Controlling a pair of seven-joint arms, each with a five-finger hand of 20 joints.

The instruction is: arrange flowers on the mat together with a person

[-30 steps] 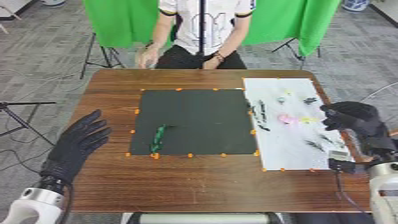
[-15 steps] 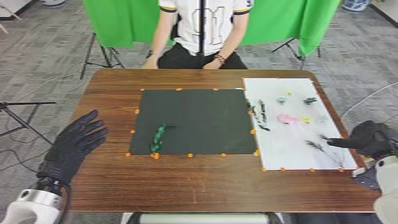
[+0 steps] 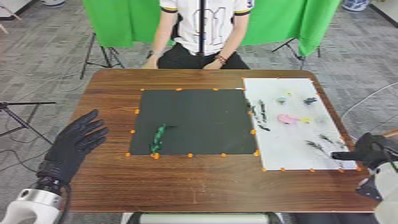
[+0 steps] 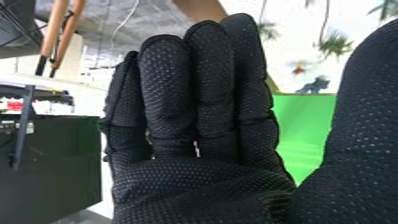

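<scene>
Since the right hand (image 3: pixel 378 149) sits open near the counter's (image 3: pixel 195 182) three o'clock, it should pinch one sprig (image 3: pixel 314 145) lightly.

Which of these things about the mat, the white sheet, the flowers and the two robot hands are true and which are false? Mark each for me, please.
1. The green stem lies on the dark mat. True.
2. The white sheet is to the left of the dark mat. False: it is to the right of it.
3. The pink flower lies on the white sheet, beside a yellow flower. True.
4. The right hand is curled round a flower. False: its fingers are straight and it holds nothing.
5. The left hand is to the left of the dark mat. True.
</scene>
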